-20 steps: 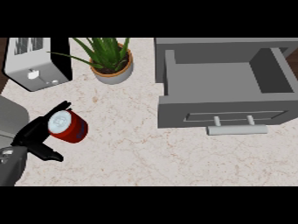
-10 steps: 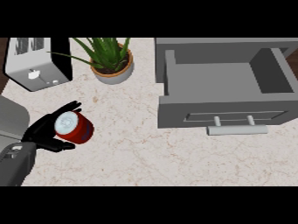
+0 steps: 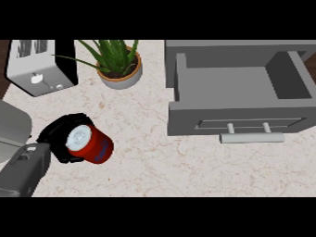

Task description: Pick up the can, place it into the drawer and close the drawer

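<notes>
In the head view, the left hand (image 3: 59,139) was curled round the red can (image 3: 91,144) — grasping it at the counter's (image 3: 153,157) left side, the can tilted with its pale top facing up and left. The grey drawer (image 3: 246,92) stood pulled open at the right, well apart from the can, its handle (image 3: 251,138) toward the viewer. Behind sat a toaster (image 3: 41,67) and a potted plant (image 3: 119,62) — side by side. The right hand did not show.
</notes>
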Controlling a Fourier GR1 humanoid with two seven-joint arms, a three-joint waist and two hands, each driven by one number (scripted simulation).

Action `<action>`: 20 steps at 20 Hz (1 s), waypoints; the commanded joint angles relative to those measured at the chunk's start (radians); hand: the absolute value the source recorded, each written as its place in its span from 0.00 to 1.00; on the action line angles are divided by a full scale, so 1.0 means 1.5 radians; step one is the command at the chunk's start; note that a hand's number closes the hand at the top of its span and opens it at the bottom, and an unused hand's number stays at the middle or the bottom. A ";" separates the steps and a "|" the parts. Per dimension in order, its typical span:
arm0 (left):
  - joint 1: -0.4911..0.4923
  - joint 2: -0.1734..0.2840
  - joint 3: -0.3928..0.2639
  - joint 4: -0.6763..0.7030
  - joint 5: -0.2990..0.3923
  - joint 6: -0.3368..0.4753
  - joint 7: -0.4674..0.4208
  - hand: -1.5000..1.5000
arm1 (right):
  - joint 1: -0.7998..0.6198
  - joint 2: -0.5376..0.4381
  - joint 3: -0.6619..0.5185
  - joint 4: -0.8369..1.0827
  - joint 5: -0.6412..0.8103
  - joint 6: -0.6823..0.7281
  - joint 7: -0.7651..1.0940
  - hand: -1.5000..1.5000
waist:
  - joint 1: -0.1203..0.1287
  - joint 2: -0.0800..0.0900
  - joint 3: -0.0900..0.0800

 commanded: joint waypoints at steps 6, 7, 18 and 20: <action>0.022 -0.104 0.133 -0.024 0.129 0.216 -0.043 1.00 | 0.023 0.024 -0.011 0.002 0.010 0.009 -0.013 0.00 | 0.020 -0.009 0.003; 0.040 -0.103 0.152 -0.034 0.142 0.260 -0.071 1.00 | 0.017 0.018 -0.016 -0.003 0.010 -0.010 0.001 0.00 | 0.033 -0.010 0.003; 0.040 -0.214 0.063 -0.332 0.180 0.449 0.032 1.00 | 0.057 0.038 -0.019 -0.041 -0.018 0.009 -0.001 0.00 | 0.022 -0.012 0.003; 0.029 -0.215 0.056 -0.417 0.177 0.473 0.111 1.00 | 0.044 0.038 -0.016 -0.054 -0.009 -0.013 0.018 0.00 | 0.029 -0.014 0.003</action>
